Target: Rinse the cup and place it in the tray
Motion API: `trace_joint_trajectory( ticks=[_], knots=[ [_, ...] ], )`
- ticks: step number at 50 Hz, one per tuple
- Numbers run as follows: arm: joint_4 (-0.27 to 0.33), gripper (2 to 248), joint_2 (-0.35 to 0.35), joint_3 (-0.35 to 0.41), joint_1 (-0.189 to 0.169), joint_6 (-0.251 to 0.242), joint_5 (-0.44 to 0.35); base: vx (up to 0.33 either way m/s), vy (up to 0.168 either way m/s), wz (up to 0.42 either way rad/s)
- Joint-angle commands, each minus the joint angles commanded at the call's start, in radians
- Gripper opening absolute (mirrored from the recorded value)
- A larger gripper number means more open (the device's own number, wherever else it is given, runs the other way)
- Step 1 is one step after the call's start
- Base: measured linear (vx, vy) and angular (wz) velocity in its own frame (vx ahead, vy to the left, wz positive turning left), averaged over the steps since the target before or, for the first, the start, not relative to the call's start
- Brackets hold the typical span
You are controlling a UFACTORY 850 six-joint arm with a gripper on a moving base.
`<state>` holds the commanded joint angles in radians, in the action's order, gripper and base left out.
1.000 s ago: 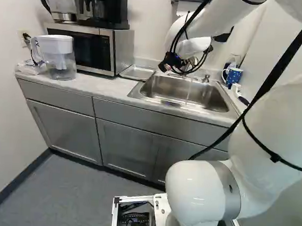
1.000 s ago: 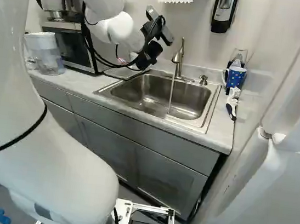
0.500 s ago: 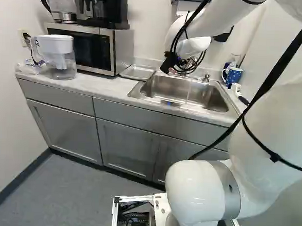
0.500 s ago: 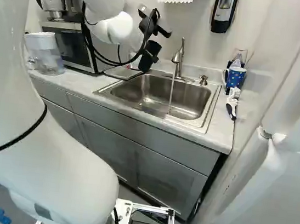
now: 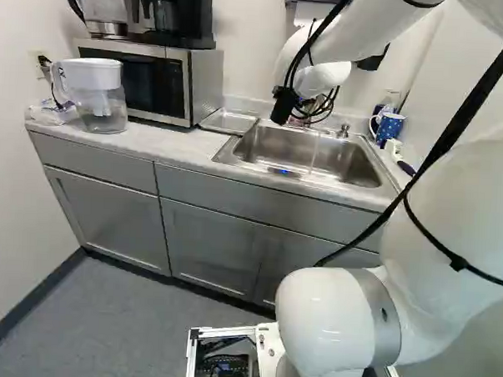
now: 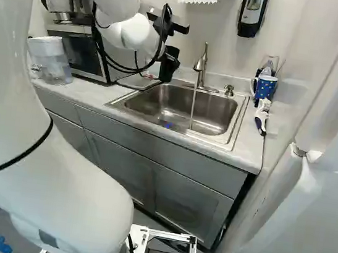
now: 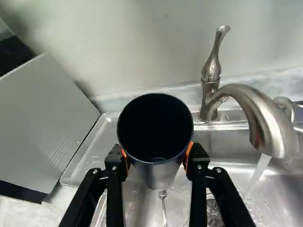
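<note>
At the sink's left end in the right base view, my gripper (image 6: 171, 52) holds the dark cup (image 6: 168, 69), which stands roughly upright. In the wrist view the gripper (image 7: 157, 153) has an orange pad against each side of the cup (image 7: 157, 165); its dark mouth faces the camera. The metal tray (image 5: 229, 122) lies on the counter between microwave and sink; beyond the left finger, part of the tray (image 7: 91, 150) shows. Water (image 7: 258, 172) runs from the faucet (image 7: 255, 111) into the sink (image 6: 181, 106), off to one side of the cup.
The microwave (image 5: 156, 84) stands beside the tray, with a water pitcher (image 5: 97, 94) farther left. A blue cup (image 6: 265, 87) and a brush (image 6: 262, 117) are right of the sink. A soap dispenser (image 6: 252, 13) hangs on the wall.
The wrist has turned, bringing the held cup from a tilt to nearly upright. A blue spot now shows at the sink's front edge. The base has stayed still.
</note>
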<state>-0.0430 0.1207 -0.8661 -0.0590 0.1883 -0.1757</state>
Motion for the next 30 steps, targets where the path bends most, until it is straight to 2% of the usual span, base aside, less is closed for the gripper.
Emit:
trace_joint_trajectory(
  ticks=[30],
  knots=[
    [0.000,125,0.000,0.000,0.000,-0.315,0.000,0.000,0.000,0.000]
  ],
)
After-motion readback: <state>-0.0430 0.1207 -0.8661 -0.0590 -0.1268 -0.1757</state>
